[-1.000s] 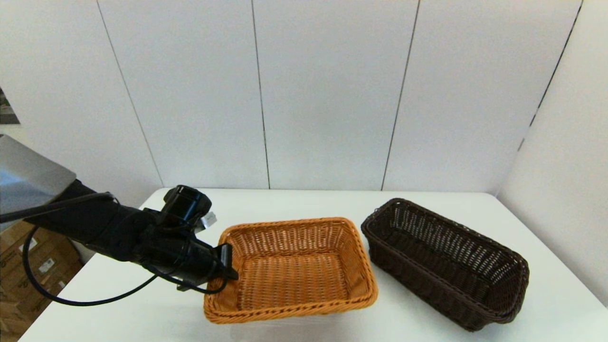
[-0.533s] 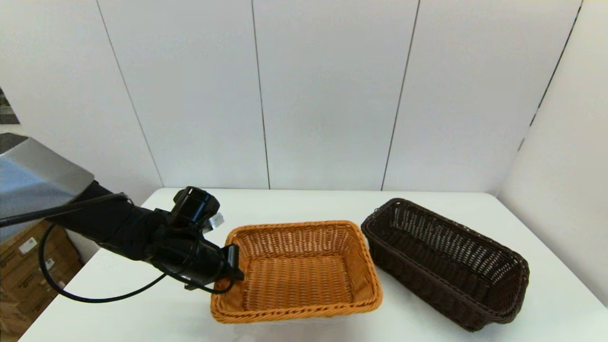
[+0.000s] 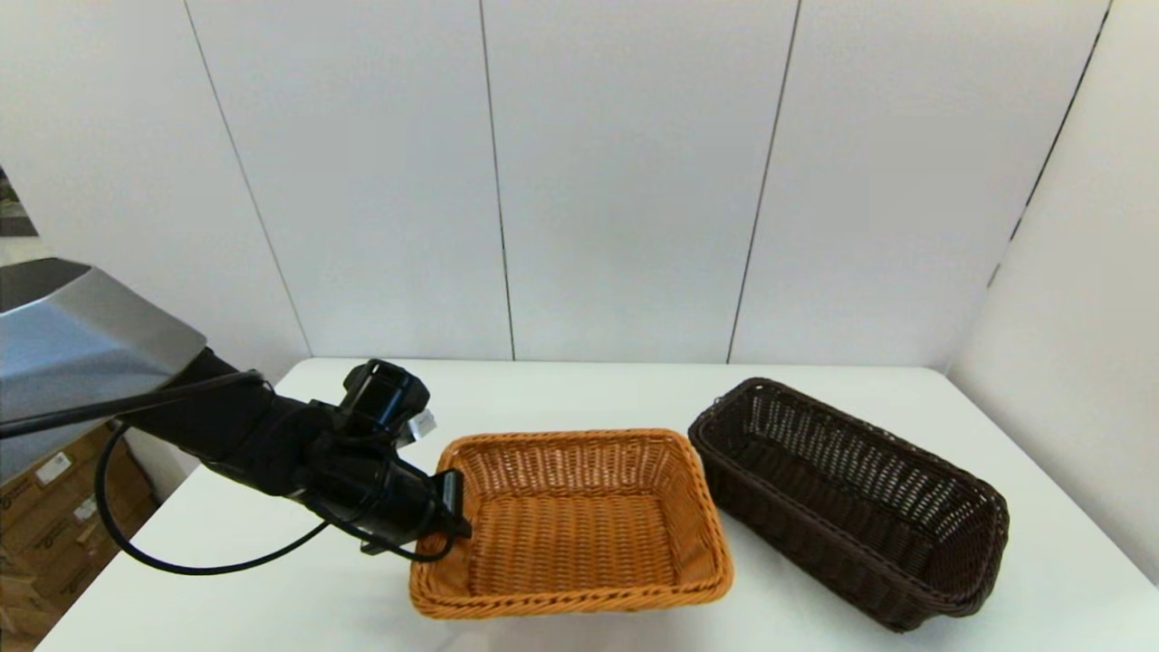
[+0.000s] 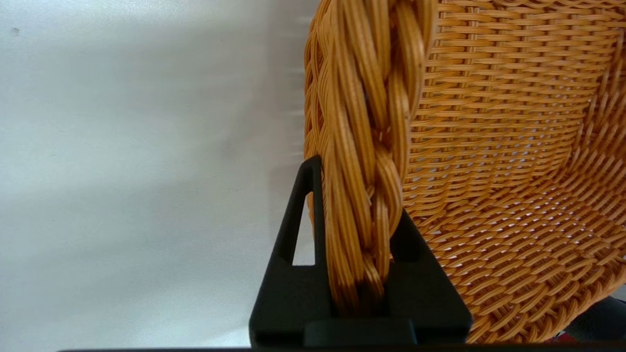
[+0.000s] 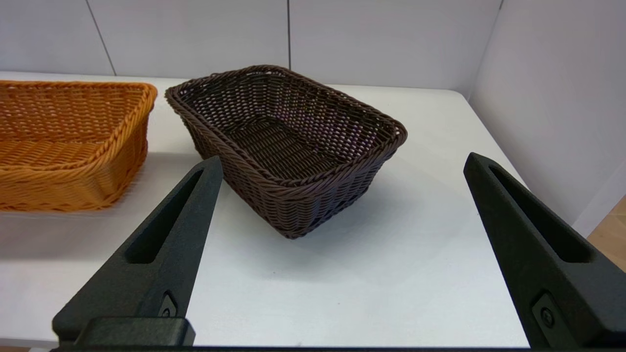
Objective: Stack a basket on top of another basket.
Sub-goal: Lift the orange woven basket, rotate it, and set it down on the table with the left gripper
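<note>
The orange-tan basket (image 3: 575,530) with its braided rim is at the middle front of the white table. My left gripper (image 3: 450,507) is shut on the rim of its left short side; in the left wrist view the braid (image 4: 367,98) runs between the two black fingers (image 4: 359,190). Just right of it, almost touching, sits the dark brown basket (image 3: 851,503), set at an angle and empty. My right gripper (image 5: 342,161) is outside the head view. It hangs open in front of the dark basket (image 5: 288,142), apart from it, with the orange-tan basket (image 5: 68,142) off to one side.
The white table (image 3: 561,389) ends at white wall panels behind and on the right. Cardboard boxes (image 3: 54,507) stand on the floor beyond its left edge. A black cable (image 3: 208,566) loops under my left arm.
My left arm has carried the orange-tan basket to the right, narrowing the gap to the dark brown basket. The dark basket has stayed where it was.
</note>
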